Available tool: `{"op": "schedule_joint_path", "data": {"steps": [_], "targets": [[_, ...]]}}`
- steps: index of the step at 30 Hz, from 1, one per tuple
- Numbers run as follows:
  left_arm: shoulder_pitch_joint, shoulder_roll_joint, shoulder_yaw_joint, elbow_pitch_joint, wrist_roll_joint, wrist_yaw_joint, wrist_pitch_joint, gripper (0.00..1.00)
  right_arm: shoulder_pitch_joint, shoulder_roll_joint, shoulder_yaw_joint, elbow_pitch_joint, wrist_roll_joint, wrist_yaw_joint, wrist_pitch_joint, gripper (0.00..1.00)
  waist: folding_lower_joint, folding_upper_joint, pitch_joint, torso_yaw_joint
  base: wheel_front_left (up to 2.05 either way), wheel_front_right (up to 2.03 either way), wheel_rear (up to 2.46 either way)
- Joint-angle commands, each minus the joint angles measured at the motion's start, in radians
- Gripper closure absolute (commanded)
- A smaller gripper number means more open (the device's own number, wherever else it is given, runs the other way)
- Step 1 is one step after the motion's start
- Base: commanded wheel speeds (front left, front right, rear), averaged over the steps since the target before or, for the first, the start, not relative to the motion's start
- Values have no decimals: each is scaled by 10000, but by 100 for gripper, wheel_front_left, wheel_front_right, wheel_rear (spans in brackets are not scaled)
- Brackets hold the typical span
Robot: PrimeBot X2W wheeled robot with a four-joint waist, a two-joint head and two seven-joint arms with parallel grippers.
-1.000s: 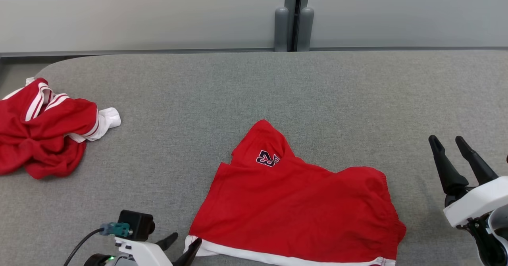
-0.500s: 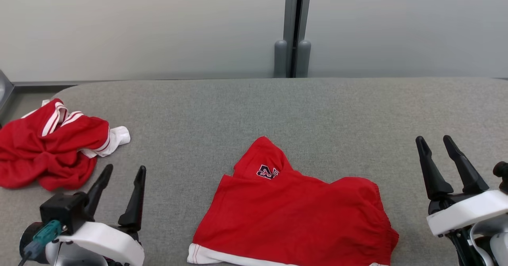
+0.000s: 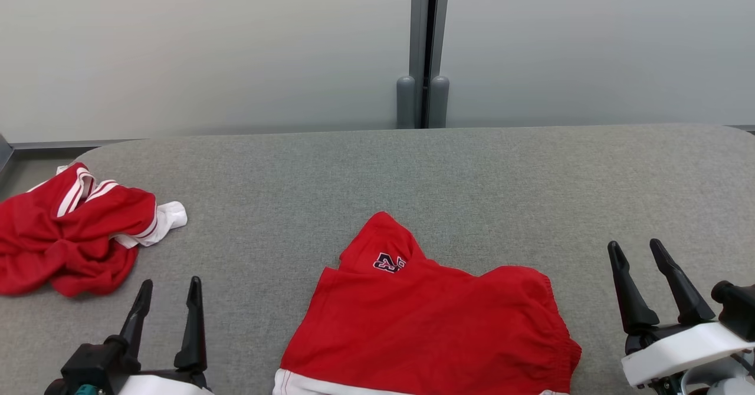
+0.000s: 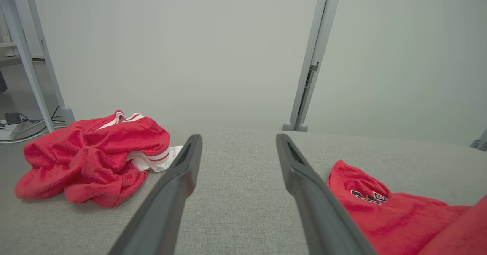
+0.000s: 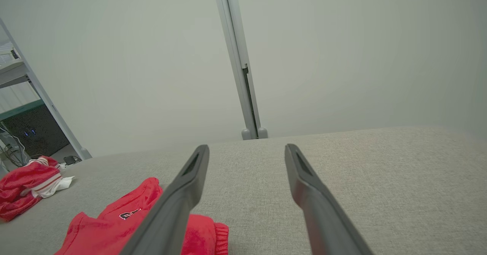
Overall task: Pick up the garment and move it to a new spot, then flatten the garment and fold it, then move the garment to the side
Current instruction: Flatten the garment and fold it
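**A:** Nearest to us, our left gripper sits off to the left of the red shorts, down by their white hem and not touching it. Its fingers are apart, with nothing between them.

**B:** And our right gripper mirrors it to the right of the shorts, just off the gathered waistband. Its fingers are spread as well, gripping nothing.

**A:** Between the two, the shorts lie spread on the grey padded table, close to its near edge. They're mostly flat, with soft creases.

**B:** Look at the far left part of the shorts. A rounded flap pokes away from us, and it carries a dark number patch. We can't read the digits cleanly from here.

**A:** Moving out, well to the left of the shorts and a little farther back, we've got a crumpled red garment with white stripes. It's bunched up at the table's left end.

**B:** It's well apart from the shorts, with grey fabric between them. Our left wrist camera catches it too, off to the left of that gripper's fingers.

**A:** Beyond the shorts, the grey fabric runs to the table's rounded far edge.

**B:** And straight back from the shorts, a grey post stands upright against a pale wall.
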Motion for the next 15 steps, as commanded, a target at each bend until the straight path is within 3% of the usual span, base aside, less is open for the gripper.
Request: {"op": "schedule_joint_path", "data": {"steps": [1, 15], "targets": [[5, -94, 23, 81, 166, -149, -71, 0, 111, -5, -67, 114, -252, 20, -139, 0, 0, 0, -6, -17, 0, 0, 0], [-134, -498, 392, -216, 847, -725, -92, 0, 35, -20, -242, 22, -677, 20, -85, 0, 0, 0, -46, -137, 0, 0, 0]]}}
